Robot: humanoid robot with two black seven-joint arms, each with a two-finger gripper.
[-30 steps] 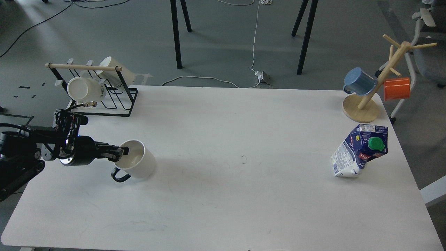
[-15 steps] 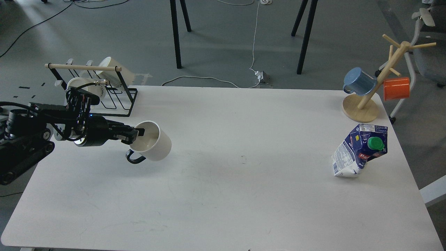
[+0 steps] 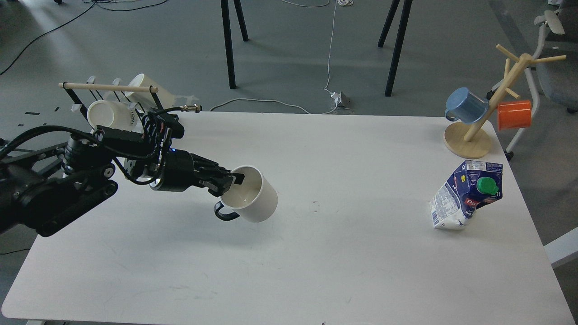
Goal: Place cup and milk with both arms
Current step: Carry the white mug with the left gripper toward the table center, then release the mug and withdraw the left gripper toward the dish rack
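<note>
Over the left half of the table [image 3: 316, 271], the left hand [image 3: 228, 183] pinches the rim of the cup [image 3: 253, 198], one finger inside, so it hangs tilted off the surface, black handle down, likely for carrying toward the middle. Far right, the milk [image 3: 465, 196] stands dented and leaning, well apart and untouched. No right hand is visible, and the rim grip's tightness is hard to judge.

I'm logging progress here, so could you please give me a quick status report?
Left gripper shut on cup rim, cup tilted above table. Right gripper not in view. Milk carton untouched, far right. Nothing in the way.
</note>
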